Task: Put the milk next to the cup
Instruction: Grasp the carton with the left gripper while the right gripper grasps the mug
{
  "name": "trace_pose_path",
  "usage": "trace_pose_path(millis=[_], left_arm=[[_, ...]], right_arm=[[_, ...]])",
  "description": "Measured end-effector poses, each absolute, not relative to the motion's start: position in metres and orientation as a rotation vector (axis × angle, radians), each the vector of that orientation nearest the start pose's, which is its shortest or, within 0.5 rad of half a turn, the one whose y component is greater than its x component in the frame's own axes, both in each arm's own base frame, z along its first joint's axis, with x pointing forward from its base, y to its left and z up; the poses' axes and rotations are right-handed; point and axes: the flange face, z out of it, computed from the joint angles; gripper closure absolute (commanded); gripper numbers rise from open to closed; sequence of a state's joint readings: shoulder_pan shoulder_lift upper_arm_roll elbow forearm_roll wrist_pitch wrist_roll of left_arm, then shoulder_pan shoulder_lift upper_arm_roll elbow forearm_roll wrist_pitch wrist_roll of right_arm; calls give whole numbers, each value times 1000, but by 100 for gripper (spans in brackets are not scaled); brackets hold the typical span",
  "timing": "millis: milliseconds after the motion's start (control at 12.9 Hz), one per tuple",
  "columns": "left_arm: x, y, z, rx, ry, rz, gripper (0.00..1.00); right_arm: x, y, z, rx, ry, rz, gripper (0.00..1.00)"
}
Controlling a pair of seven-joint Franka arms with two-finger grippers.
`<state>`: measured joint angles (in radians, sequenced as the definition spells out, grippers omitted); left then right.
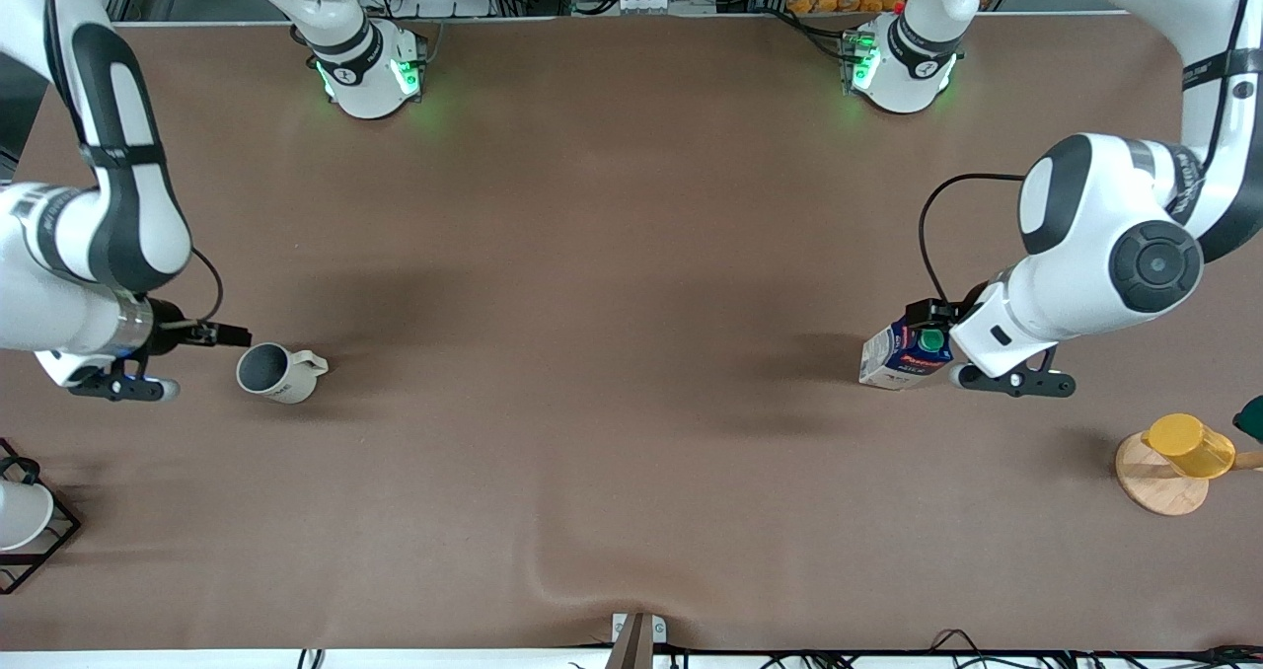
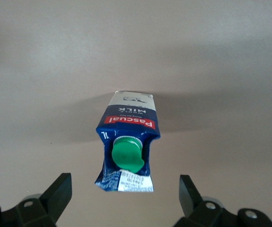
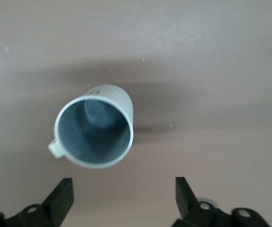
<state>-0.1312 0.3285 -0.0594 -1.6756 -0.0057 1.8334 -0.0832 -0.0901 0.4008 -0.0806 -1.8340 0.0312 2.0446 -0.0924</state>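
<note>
While the milk (image 1: 903, 353) stands upright at four o'clock on the table (image 1: 612, 255), the cup (image 1: 276, 373) sits well apart at eight. Left gripper (image 2: 126, 196) spread wide beside the carton; right gripper (image 3: 124, 194) likewise by the mug. Light, squashable cardboard, probably: grip the flat sides below the green cap (image 2: 126, 153).

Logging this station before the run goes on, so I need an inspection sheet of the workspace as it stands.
Surface: brown table cover, wrinkle at the edge nearest the front camera.
Job's things: milk upright toward the left arm's end; cup upright, empty, toward the right arm's end; far apart.
Clutter: yellow cup on wooden disc; white cup in black wire rack.
Grippers: left gripper open beside the milk; right gripper open beside the cup.
Cables: black cable on left arm.
Surroundings: equipment along the bases' edge.
</note>
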Motion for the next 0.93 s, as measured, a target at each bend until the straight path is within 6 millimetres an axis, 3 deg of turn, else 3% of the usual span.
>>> trace_pose_path(millis=[155,310,542,697,852,930], left_arm=[[617,-115,383,-3100,179,266,0],[614,-114,371,-3089,186,276,0],[611,-117,348,-3082,198,324,0],[612,-121,334,-3080,208,346,0],[612,-123,325,-3077,212,364,0],[612,-123,322,-3078,213,363,34]], right_arm=[[614,-97,283,-3107,132,286,50],[620,-92,280,-3117,119,232,64],[626,-99,256,-3131,127,166,78],[627,-101,245,-3133,124,168,100],[627,-100,246,-3132,120,166,100],[629,-99,249,-3132,116,164,100]])
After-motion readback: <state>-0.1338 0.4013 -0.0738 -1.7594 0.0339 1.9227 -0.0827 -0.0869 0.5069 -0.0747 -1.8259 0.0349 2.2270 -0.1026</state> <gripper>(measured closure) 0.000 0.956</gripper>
